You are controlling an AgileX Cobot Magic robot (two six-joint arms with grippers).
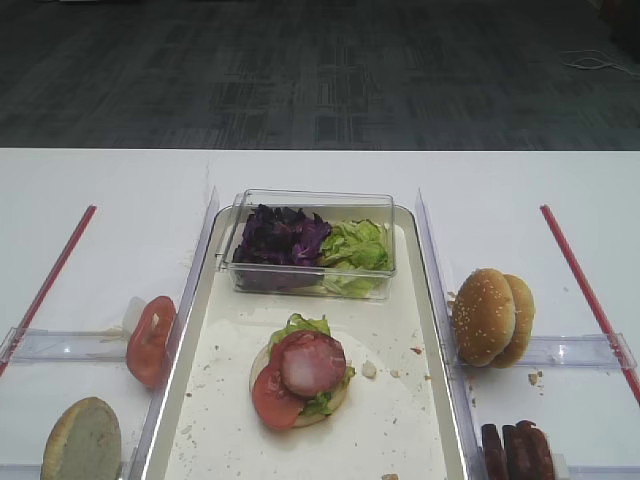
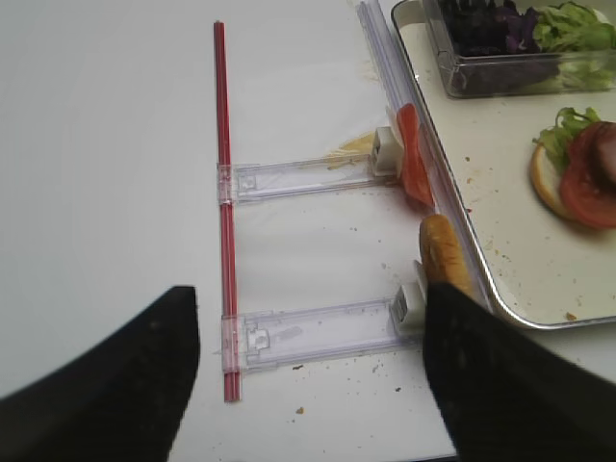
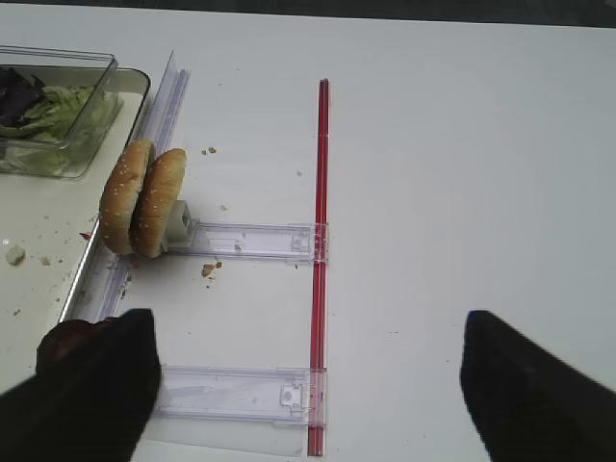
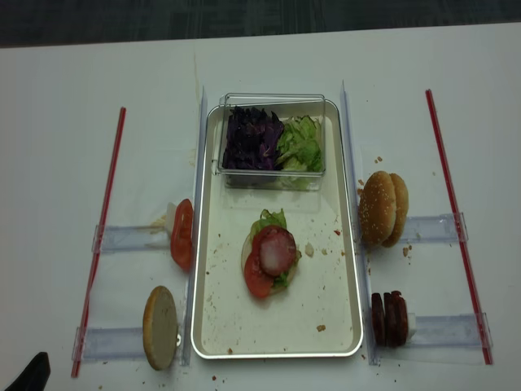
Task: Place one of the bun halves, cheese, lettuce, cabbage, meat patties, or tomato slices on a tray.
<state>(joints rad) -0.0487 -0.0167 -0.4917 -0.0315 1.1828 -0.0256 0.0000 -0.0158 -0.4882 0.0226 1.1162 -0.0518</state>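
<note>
The cream tray [image 1: 400,400] holds a stack: a pale bun base with lettuce [image 1: 300,325], a tomato slice [image 1: 275,398] and a meat patty [image 1: 312,362] on top. Two sesame bun halves [image 1: 490,315] stand on edge right of the tray, with upright meat patties [image 1: 515,452] nearer. On the left stand a tomato slice [image 1: 150,340] and a bun half [image 1: 82,440]. My right gripper [image 3: 308,385] is open above a clear holder on the right. My left gripper [image 2: 308,385] is open above a clear holder, its right finger beside the left bun half [image 2: 445,252].
A clear plastic box [image 1: 310,205] at the tray's far end holds purple cabbage [image 1: 285,238] and green lettuce [image 1: 355,250]. Clear holder rails [image 3: 250,241] and red strips [image 3: 320,212] lie on the white table on both sides. Crumbs dot the tray.
</note>
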